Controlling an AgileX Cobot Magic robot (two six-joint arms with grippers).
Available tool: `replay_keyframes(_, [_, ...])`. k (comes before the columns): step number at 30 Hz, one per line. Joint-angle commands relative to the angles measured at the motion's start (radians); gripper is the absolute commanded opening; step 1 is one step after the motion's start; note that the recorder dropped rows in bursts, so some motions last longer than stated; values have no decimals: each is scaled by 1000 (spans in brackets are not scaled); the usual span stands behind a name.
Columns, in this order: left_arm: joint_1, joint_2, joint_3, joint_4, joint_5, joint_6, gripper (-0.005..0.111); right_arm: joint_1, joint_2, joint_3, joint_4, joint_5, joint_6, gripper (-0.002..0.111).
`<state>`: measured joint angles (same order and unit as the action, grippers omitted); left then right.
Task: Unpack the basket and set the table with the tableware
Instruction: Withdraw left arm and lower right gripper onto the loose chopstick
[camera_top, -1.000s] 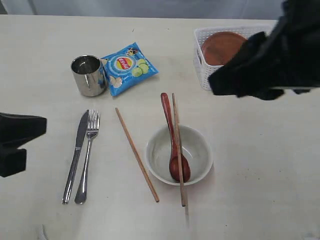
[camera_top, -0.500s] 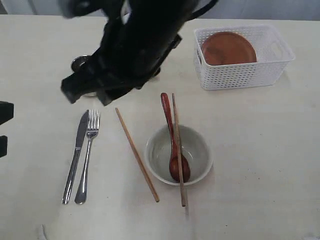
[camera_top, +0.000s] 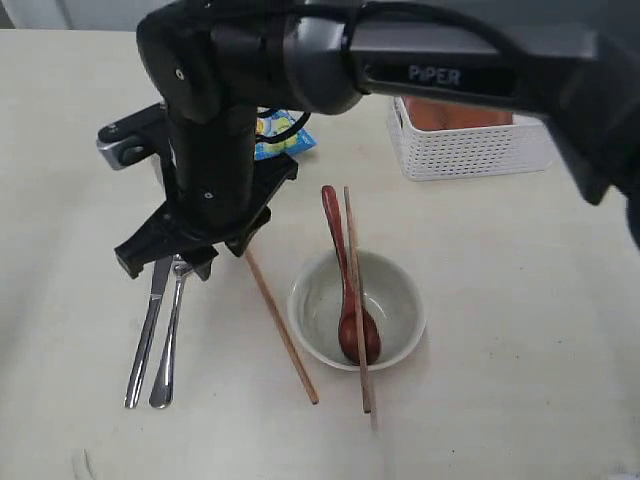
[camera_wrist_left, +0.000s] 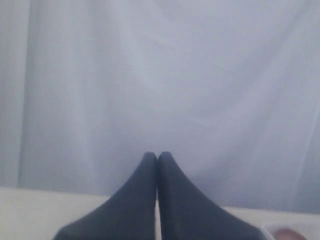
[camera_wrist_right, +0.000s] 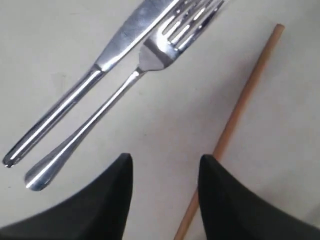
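Basket (camera_top: 470, 155) and plate (camera_top: 455, 113) partly behind right arm (camera_top: 440, 60)

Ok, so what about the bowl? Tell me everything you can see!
The bowl is round, pale grey-green and smooth, and looks like glazed ceramic. It stands upright on the cream table. A dark red-brown spoon rests inside it, with its handle leaning out over the far rim. One wooden chopstick lies across the rim right beside the spoon. Nothing else touches the bowl.
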<state>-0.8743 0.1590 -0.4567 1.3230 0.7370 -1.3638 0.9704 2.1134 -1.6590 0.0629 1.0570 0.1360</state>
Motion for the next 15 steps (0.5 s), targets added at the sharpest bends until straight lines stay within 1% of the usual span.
replay_keyframes(1, [-8,-119,8,29,45,88,0,-38,46,-17,-16,-8,8,41])
replay_keyframes(3, [-8,-159,26,28,69,92,0,-60,65,-24,-16,-15,16,41])
replay_keyframes(8, [-8,-159,47,25,76,93,0,-102,116,-57,-9,-14,24,41])
replay_keyframes(15, [-8,-159,47,25,53,93,0,-100,153,-62,-9,-42,15,41])
